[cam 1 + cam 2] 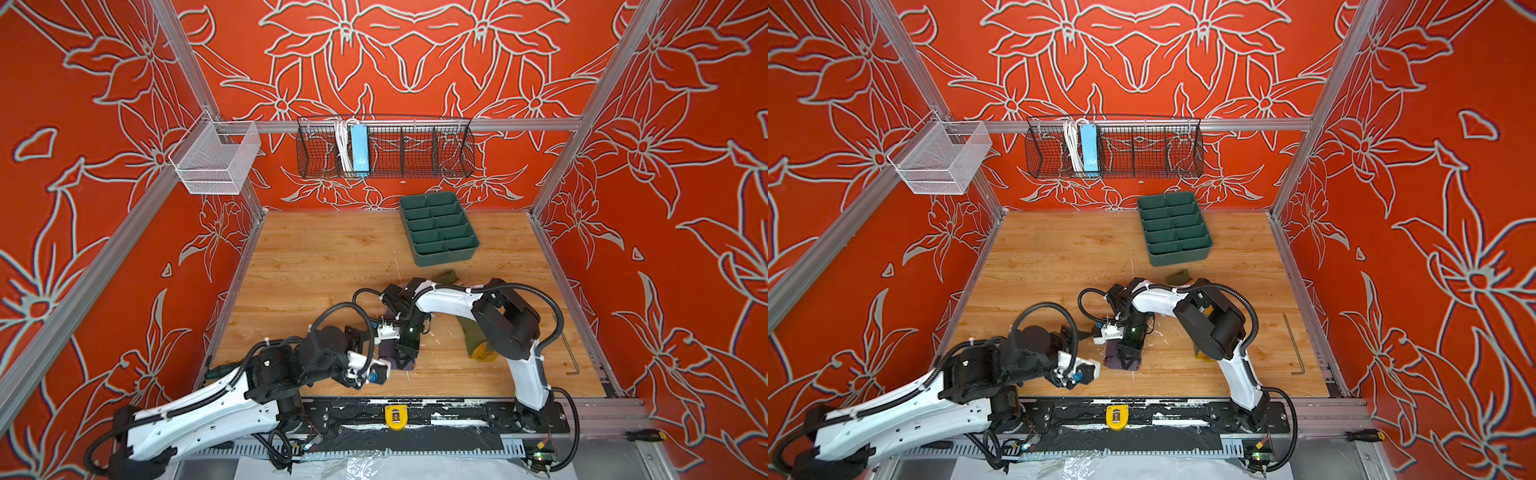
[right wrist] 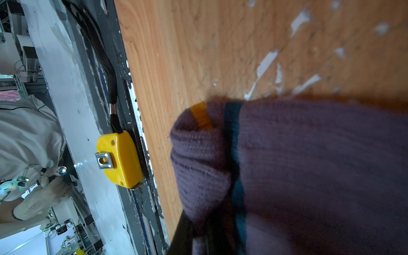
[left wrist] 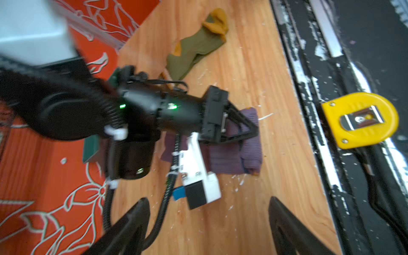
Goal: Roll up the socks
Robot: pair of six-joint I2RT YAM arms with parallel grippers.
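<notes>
The purple sock (image 1: 409, 368) (image 1: 1112, 358) lies folded into a short bundle near the table's front middle, and its yellow and navy cuff stripes show in the right wrist view (image 2: 309, 165). My right gripper (image 1: 406, 357) (image 1: 1128, 359) (image 2: 198, 231) reaches across from the right and is shut on this sock's cuff end (image 3: 231, 159). The olive green sock (image 1: 471, 332) (image 1: 1177, 276) (image 3: 194, 53) lies spread out under the right arm, mustard toe toward the front. My left gripper (image 1: 368, 357) (image 1: 1086, 357) (image 3: 209, 202) stands open and empty just left of the purple sock.
A green divided tray (image 1: 440, 228) (image 1: 1175, 230) sits at the back right. A hex key (image 1: 571, 353) lies near the right edge. A yellow tape measure sits on the front rail. Wire baskets (image 1: 384, 149) hang on the back wall.
</notes>
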